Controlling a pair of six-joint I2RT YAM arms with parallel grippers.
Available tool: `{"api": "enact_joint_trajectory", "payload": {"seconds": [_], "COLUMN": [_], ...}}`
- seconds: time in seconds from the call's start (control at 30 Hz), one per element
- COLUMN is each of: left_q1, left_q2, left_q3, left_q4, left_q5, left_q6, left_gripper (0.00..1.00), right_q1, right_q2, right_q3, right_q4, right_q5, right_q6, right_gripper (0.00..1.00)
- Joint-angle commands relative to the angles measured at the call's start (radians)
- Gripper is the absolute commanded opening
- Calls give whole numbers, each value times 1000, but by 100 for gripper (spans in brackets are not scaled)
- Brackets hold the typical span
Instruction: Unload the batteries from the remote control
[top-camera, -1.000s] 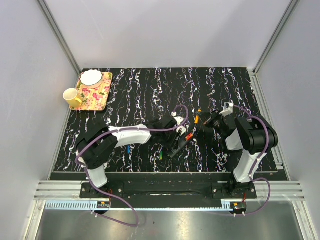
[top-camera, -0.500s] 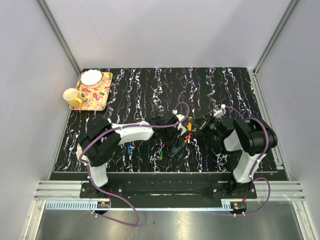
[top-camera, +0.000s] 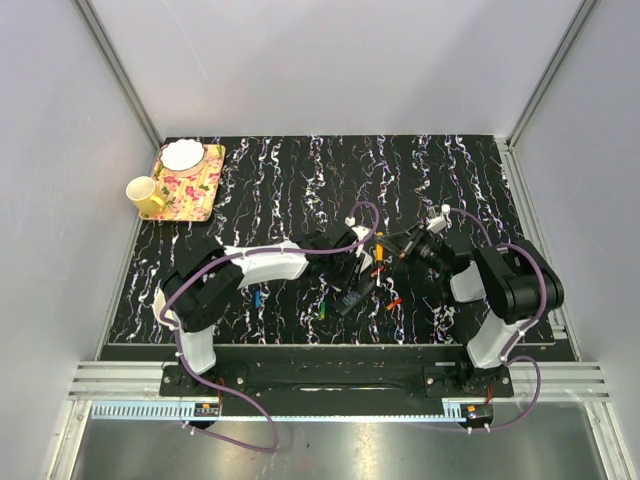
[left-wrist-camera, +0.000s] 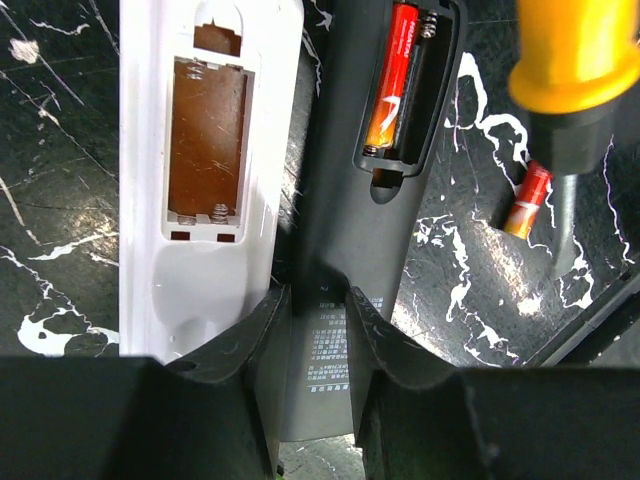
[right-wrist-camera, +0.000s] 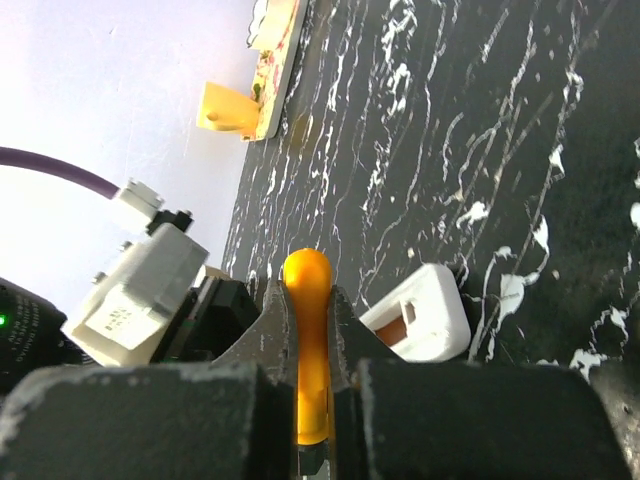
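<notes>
Left gripper (left-wrist-camera: 315, 300) presses down on the near end of the black remote (left-wrist-camera: 335, 200) with its fingertips. The remote lies back side up with the cover off. One red-orange battery (left-wrist-camera: 395, 70) sits in its open compartment, with an empty slot beside it. White remote (left-wrist-camera: 200, 290) lies touching alongside, its compartment empty with the springs showing.

Right gripper (right-wrist-camera: 308, 310) is clamped tight on the yellow-handled screwdriver (left-wrist-camera: 570, 60), whose metal shaft points down at the table (top-camera: 480, 180) just beside the black remote. A loose red-orange battery (left-wrist-camera: 527, 200) lies on the table next to that shaft.

Blue battery (top-camera: 257, 297) and green battery (top-camera: 325, 311) lie on the table left of the remotes, near the front edge. Floral tray (top-camera: 190, 185) and yellow mug (top-camera: 145, 193) are at the far left corner.
</notes>
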Motion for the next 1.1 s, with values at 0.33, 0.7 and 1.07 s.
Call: {"api": "enact_joint_trajectory", "payload": {"seconds": [0.33,0.7,1.07], "left_q1": [-22,-24,-15], "left_q2": [-61,-152,-162], "left_q3": [-50,-130,-159], "left_q4": [63,177,168], "left_q5": [-54,-17,22], "left_q6": [51,31,31], "left_gripper": [21,64,70], "right_q1": [1,-1,1], "right_q2": [-356,-561,-572], "right_q3": [49,-26,-16], "right_q4": [-413,-432,-449], "right_q5": [135,226,225], "right_q6": [-314,-352,-355], "right_gripper": [0,0,0]}}
